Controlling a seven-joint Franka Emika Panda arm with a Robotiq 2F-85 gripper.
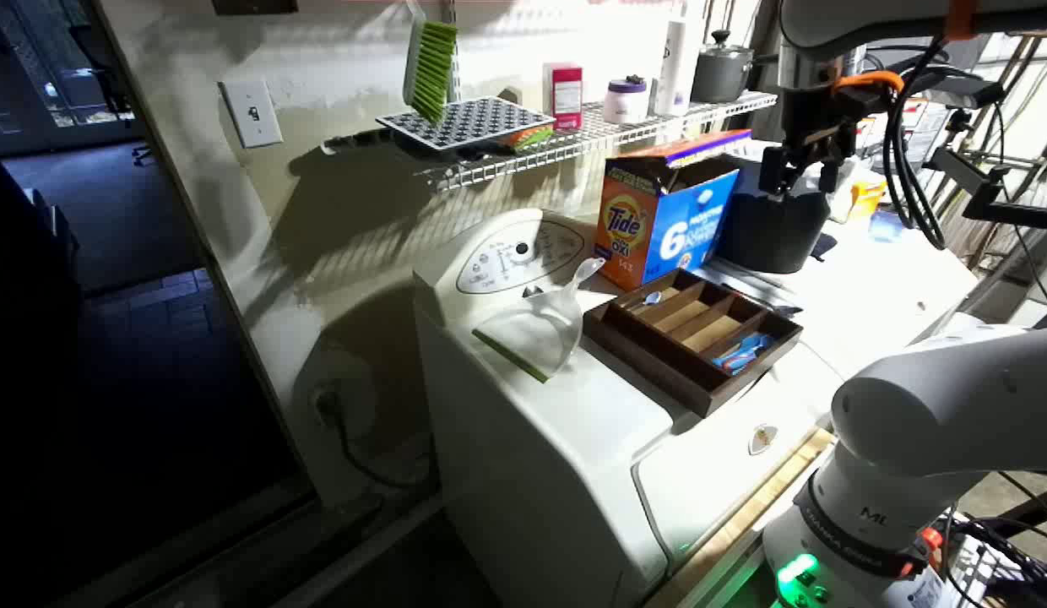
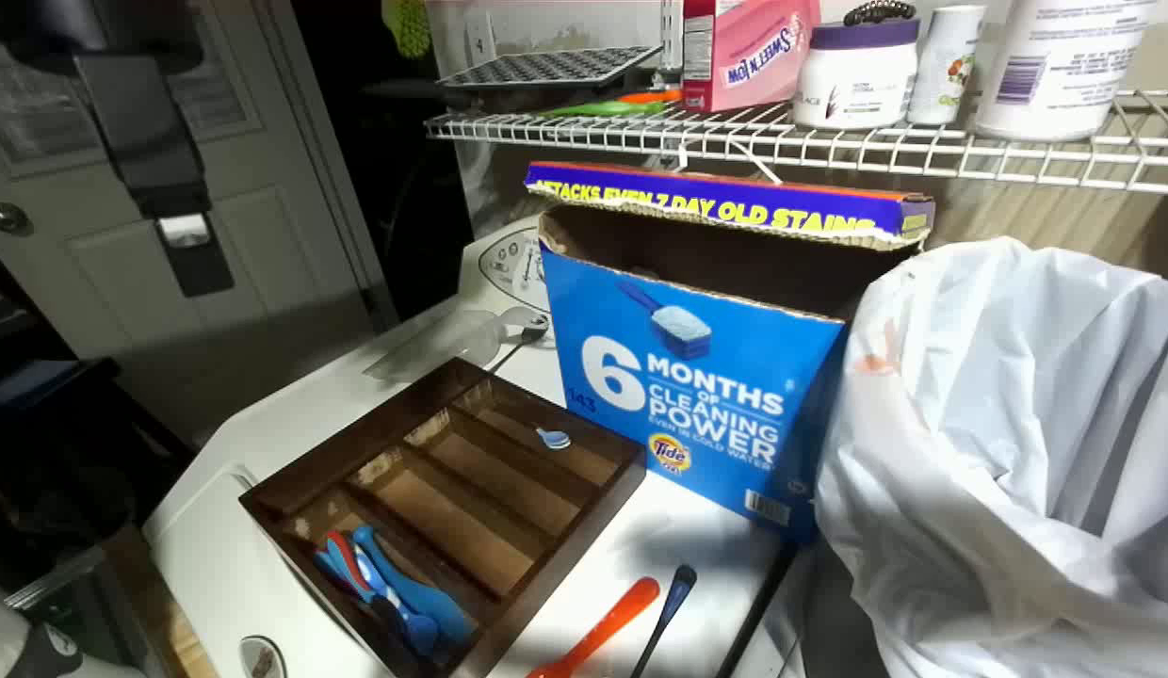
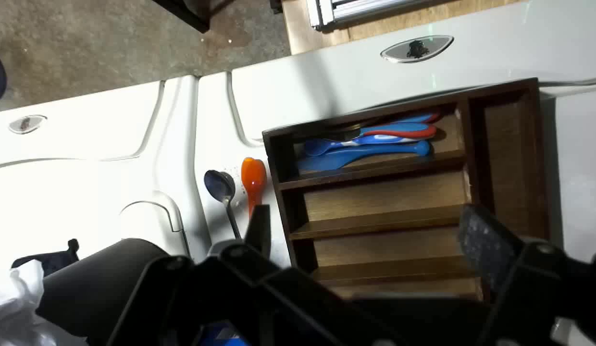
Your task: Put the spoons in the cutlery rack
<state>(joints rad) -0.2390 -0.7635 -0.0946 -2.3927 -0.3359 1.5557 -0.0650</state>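
The cutlery rack is a dark brown wooden tray (image 1: 650, 363) with several compartments, seen in both exterior views (image 2: 584, 537) and the wrist view (image 3: 418, 187). An orange spoon (image 2: 608, 626) and a dark spoon (image 2: 673, 603) lie on the white top beside the rack. The wrist view also shows the orange spoon (image 3: 254, 180) and dark spoon (image 3: 220, 186). Several blue and red utensils (image 3: 375, 139) lie in an end compartment. A small light-blue spoon (image 2: 554, 438) lies in the opposite end compartment. My gripper (image 1: 798, 177) is open and empty above; its fingers (image 3: 365, 221) stand wide apart.
A Tide box (image 2: 678, 377) stands right behind the rack. A bin with a white bag (image 2: 1017, 452) stands beside the box. A clear dustpan (image 1: 540, 325) lies on the rack's other side. A wire shelf (image 1: 625, 127) with bottles and boxes hangs above.
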